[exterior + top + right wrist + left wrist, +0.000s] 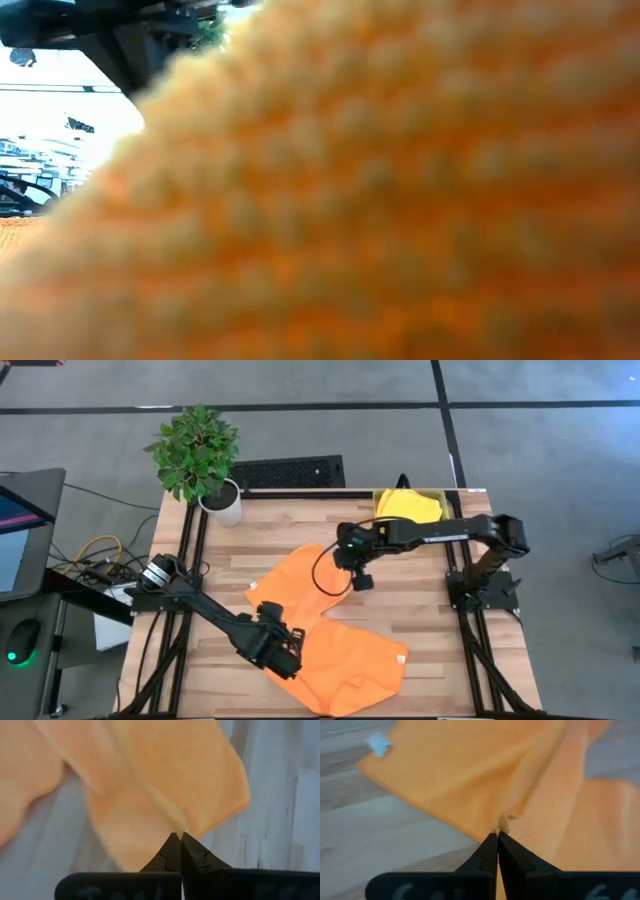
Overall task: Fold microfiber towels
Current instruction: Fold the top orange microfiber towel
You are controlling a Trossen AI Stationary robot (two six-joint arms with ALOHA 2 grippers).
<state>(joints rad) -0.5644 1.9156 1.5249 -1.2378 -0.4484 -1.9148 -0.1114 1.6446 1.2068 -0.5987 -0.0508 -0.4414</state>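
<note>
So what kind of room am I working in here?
Likely a lab or office workspace: a wooden table on a dark metal frame over a smooth grey floor, a potted plant at one corner, a monitor and cables beside it.

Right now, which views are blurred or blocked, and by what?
Low view: almost filled by out-of-focus orange towel right against the lens; only a bright strip of room shows. Left wrist view: wood and towel soft, left gripper sharp, pinching cloth. Right wrist view: right gripper likewise. High view: unobstructed.
</note>
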